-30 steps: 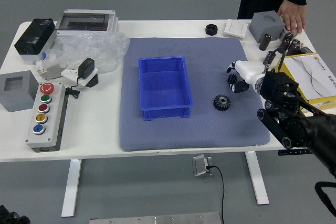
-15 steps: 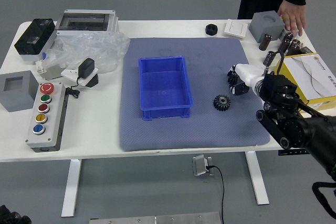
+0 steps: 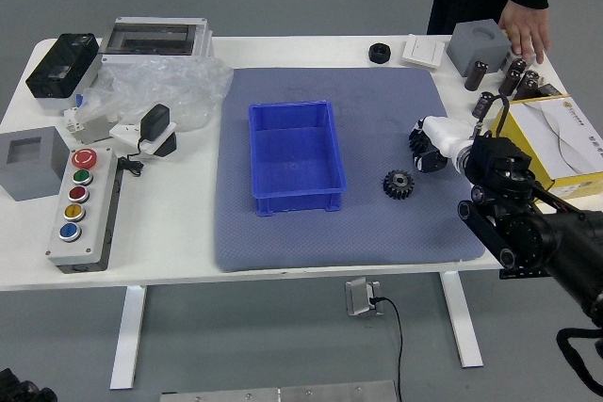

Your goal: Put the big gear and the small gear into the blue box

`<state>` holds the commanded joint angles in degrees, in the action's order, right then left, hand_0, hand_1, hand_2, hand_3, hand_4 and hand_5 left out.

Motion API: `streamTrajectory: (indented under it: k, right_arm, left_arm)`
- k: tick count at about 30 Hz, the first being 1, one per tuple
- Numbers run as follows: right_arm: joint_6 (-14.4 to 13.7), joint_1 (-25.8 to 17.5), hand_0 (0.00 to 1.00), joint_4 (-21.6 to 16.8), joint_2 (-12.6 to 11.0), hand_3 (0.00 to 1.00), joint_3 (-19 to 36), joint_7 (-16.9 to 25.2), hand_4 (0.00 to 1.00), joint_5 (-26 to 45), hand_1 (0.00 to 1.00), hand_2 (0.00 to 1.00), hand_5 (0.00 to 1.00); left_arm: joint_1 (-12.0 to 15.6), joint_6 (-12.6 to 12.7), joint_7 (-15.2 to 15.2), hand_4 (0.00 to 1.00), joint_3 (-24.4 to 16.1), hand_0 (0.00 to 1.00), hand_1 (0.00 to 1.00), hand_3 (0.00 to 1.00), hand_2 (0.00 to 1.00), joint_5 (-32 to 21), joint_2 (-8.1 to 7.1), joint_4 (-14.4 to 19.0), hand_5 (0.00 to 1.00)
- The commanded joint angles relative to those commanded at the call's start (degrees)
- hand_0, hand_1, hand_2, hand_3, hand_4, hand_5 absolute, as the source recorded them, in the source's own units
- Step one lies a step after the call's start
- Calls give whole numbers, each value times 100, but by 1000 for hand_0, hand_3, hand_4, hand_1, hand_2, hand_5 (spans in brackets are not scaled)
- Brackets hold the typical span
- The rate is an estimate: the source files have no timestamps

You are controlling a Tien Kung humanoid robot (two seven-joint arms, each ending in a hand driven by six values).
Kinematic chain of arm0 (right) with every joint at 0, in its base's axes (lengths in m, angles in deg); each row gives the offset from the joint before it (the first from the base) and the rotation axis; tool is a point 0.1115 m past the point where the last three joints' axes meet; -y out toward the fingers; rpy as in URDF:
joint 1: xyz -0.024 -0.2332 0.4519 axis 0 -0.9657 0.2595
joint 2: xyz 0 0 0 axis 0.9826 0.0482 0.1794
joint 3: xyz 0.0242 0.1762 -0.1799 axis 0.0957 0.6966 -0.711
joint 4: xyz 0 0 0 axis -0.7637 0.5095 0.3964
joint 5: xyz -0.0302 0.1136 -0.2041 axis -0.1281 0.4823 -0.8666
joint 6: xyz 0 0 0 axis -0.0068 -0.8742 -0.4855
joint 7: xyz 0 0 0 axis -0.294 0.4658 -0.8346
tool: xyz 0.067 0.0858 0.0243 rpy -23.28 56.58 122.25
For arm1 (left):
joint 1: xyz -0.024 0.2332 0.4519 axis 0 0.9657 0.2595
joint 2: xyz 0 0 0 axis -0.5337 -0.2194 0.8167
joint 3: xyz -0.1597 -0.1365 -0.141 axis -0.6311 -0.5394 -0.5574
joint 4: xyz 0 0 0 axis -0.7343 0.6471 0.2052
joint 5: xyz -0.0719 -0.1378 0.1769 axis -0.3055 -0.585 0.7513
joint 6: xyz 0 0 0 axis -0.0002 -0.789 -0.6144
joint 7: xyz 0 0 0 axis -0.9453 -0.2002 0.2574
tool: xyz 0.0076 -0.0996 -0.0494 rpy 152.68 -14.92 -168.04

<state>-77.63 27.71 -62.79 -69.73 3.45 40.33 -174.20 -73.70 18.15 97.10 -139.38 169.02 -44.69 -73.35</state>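
While your right hand (image 3: 429, 151) is at the blue box's (image 3: 298, 152) three o'clock, its grip impossible to tell, one black gear (image 3: 398, 184) lies toward four. You have a person's hand (image 3: 526, 31) at two, your left arm (image 3: 21, 389) toward eight.

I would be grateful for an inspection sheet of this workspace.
Surface: white table, blue-grey mat; spills, nothing seen.
Job's things: blue plastic box, empty; black toothed gear outside it; second gear unclear.
Clutter: clear plastic bag, grey button panel, left.
Hands: right hand over mat, grasp unclear; left arm at lower-left corner.
Cables: black cable hanging below table.
Surroundings: person's hand beside grey block.
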Motion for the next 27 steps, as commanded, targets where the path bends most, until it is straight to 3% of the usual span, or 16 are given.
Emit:
streamTrajectory:
  k: [4,5,10,11,27]
  right_arm:
    - [-85,-1,622,16,8,657,10,9,538,-65,612,689,150]
    - [-104,-1,540,19,9,623,11,10,520,-83,515,570,140]
    - [-172,-12,540,45,19,623,24,8,520,-150,515,570,140]
    - [-186,-14,533,50,20,597,26,8,510,-159,463,520,131]
    - [-386,-17,519,54,22,562,158,3,495,-246,421,469,111]
  left_arm:
    - [0,-1,-1,700,-10,836,823,841,826,19,-1,0,594]
    - [0,-1,-1,701,-13,836,823,841,826,23,-1,0,596]
    - [0,-5,-1,701,-18,836,823,841,826,30,-1,1,596]
    - [0,-5,-1,701,-19,836,823,841,826,31,-1,1,597]
    - [-10,15,-5,701,-3,837,824,841,826,-6,2,-5,599]
